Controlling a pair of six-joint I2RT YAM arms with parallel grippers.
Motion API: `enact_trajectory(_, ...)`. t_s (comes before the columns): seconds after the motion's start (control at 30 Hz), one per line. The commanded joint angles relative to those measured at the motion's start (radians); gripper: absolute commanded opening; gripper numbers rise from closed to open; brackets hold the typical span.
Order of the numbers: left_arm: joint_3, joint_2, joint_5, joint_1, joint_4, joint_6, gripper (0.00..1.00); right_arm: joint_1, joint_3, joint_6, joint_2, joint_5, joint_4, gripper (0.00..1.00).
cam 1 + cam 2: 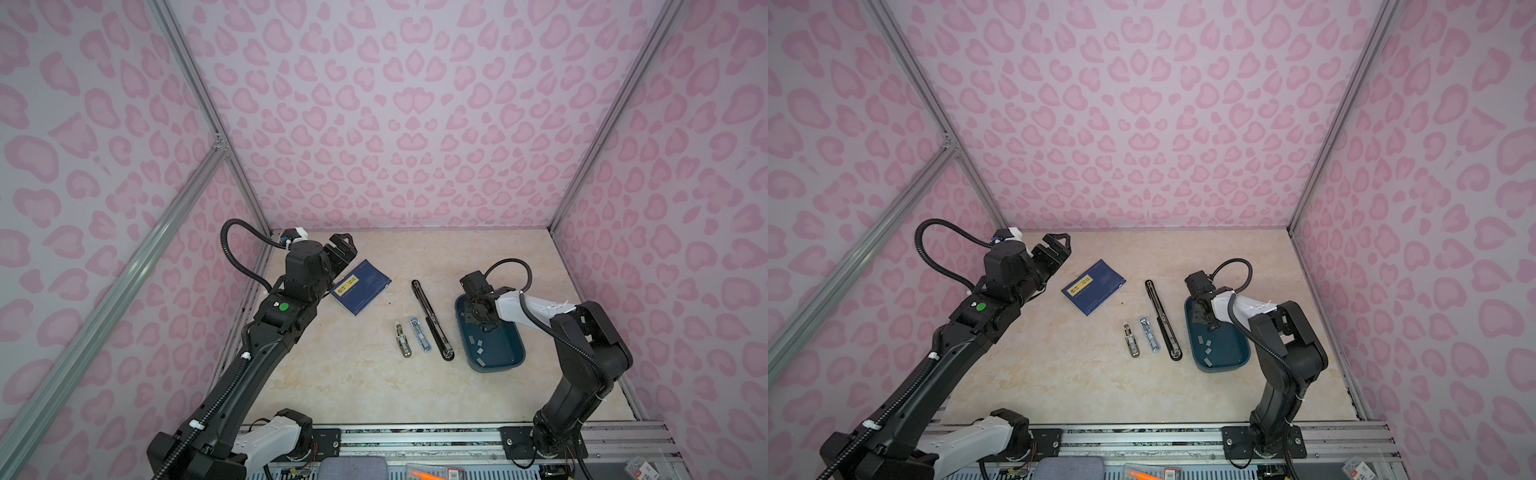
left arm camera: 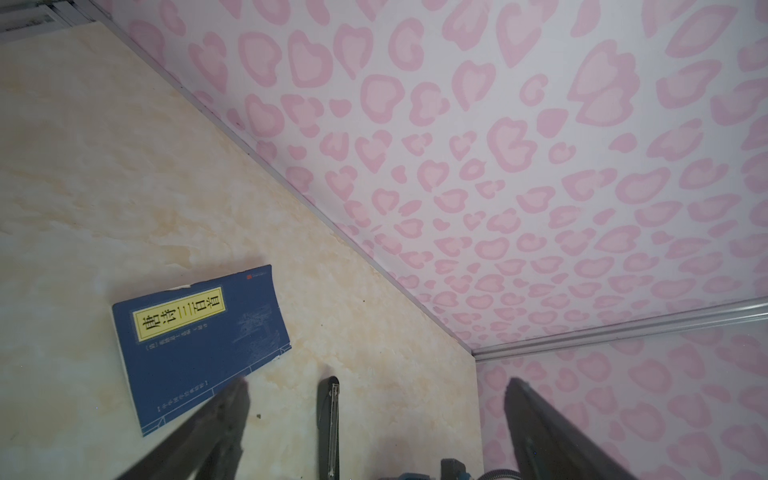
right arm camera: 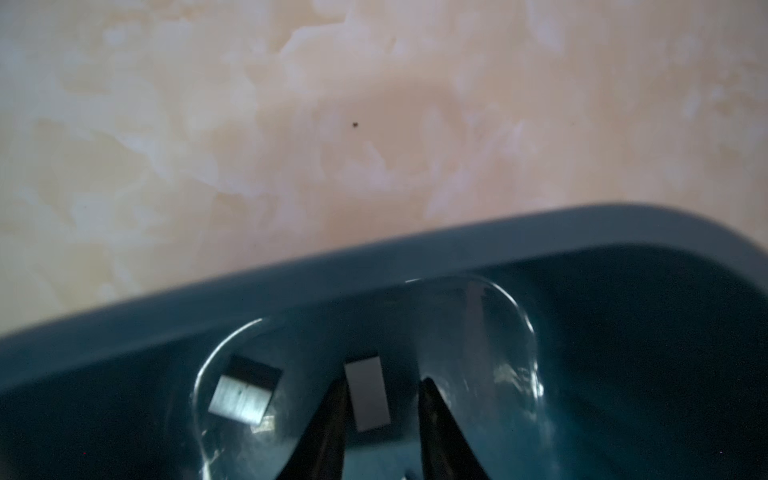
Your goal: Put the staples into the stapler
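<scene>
**A:** Where is the right gripper [image 3: 382, 384]?

**B:** Down inside the dark teal plastic tray [image 3: 374, 266]. Its jaws are narrowed but not clamped. One small flat grey metal strip of staples [image 3: 368, 392] lies between the fingertips, against one finger, with a gap at the other.

**A:** What's the risk?

**B:** The strip lies flat and thin on a slick floor, so closing off-centre could shove it sideways or tip it out. A second strip [image 3: 243, 395] sits just beside the fingers and might get nudged too.

**A:** And after the pick?

**B:** The long black stapler [image 1: 432, 320] lies opened flat just outside the tray, beside the gripper. I'd expect a skewed grip to jam at its channel. The left gripper [image 1: 345, 247] hangs wide open and empty, well apart.
</scene>
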Motion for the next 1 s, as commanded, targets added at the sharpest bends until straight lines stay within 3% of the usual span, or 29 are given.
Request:
enact_trajectory(0.0,-0.024,-0.027,-0.085,0.003,0.020,0.020,0.97,-0.002,-0.029,-0.005,-0.019,0.045,-0.012,0.31)
enact_trajectory(0.73,-0.069,-0.073,-0.114,0.013,0.023,0.041,0.97,-0.022,-0.030,-0.019,0.011,-0.034,0.041,0.26)
enact_trajectory(0.97,-0.078,-0.076,-0.114,0.014,0.020,0.046,0.97,-0.025,-0.038,-0.019,0.007,-0.045,0.046,0.20)
